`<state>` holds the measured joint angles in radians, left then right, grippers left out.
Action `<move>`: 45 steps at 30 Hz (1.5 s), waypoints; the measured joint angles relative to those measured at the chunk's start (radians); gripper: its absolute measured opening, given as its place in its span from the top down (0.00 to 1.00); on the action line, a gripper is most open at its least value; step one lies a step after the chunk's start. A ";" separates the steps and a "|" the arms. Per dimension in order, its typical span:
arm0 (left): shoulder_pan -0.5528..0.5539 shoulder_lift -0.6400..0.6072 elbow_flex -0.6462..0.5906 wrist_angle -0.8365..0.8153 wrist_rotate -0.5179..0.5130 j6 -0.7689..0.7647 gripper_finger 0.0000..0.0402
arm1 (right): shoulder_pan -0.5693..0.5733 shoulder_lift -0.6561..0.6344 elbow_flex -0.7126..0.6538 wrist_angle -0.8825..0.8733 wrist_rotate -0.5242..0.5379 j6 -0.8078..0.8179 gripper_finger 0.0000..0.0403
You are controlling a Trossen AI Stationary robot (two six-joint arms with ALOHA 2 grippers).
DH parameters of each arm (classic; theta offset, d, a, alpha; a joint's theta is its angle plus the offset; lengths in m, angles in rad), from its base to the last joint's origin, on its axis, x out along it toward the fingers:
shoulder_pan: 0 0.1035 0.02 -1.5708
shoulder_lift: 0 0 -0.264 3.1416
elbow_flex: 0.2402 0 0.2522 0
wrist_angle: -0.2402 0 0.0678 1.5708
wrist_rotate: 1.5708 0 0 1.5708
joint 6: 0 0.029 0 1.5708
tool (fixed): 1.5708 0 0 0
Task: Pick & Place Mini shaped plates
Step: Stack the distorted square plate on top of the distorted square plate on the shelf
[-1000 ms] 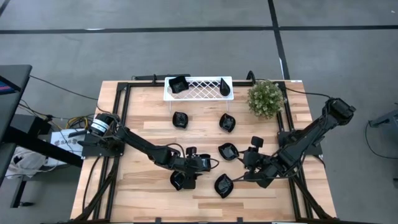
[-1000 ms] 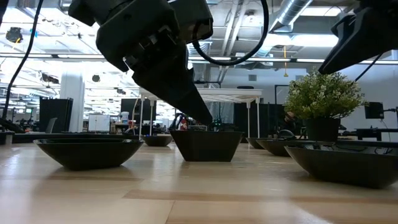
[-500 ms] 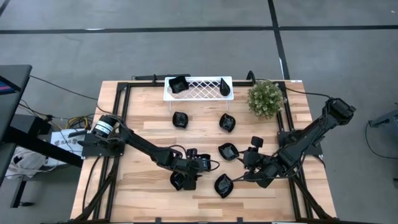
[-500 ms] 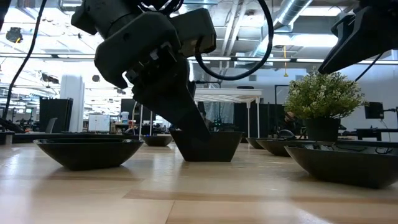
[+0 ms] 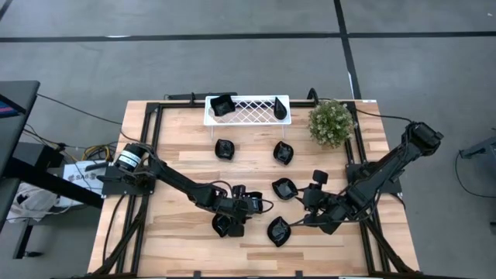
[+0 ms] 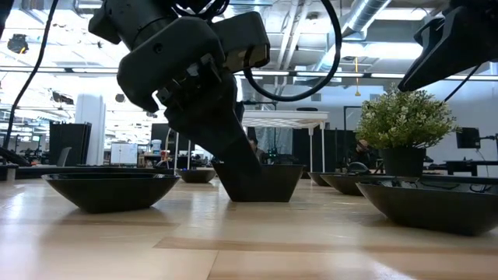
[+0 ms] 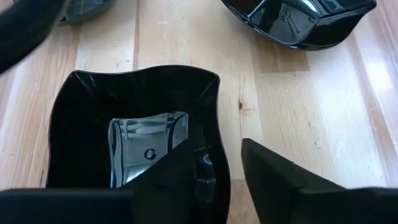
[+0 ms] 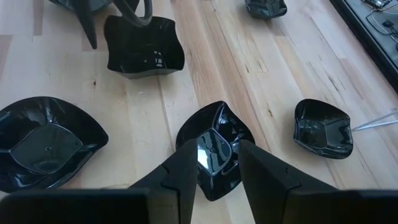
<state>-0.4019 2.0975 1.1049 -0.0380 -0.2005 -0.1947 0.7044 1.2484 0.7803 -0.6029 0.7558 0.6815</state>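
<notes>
Left gripper (image 7: 214, 165) fingers straddle the wavy rim of the square plate (image 7: 134, 124) on the surface, not clamped yet. Glossy, light, stiff: I'd pinch the rim. Right gripper (image 8: 214, 165) fingers hang open over a plate (image 8: 214, 149).

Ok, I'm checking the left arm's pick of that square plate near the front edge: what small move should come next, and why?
Probably finish closing the left gripper. Its jaws straddle the rim of the square plate, one inside and one outside, with a gap showing at the outer one. The plate sits flat on the table.
</notes>
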 joint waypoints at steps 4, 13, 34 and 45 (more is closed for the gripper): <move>0.000 0.000 0.000 0.000 0.000 0.000 0.74 | 0.000 0.000 0.000 0.000 0.000 0.000 0.72; 0.000 -0.002 0.000 0.001 0.000 0.000 0.90 | 0.000 0.000 0.000 0.000 -0.006 0.000 0.72; 0.024 -0.288 -0.002 -0.036 -0.252 0.083 0.98 | 0.000 0.000 0.000 0.006 -0.024 -0.008 0.72; 0.119 -0.561 -0.002 -0.217 -0.450 0.087 0.98 | -0.065 0.000 0.000 0.017 0.000 -0.101 0.72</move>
<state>-0.2826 1.5365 1.1034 -0.2547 -0.6501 -0.1081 0.6394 1.2488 0.7799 -0.5864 0.7563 0.5800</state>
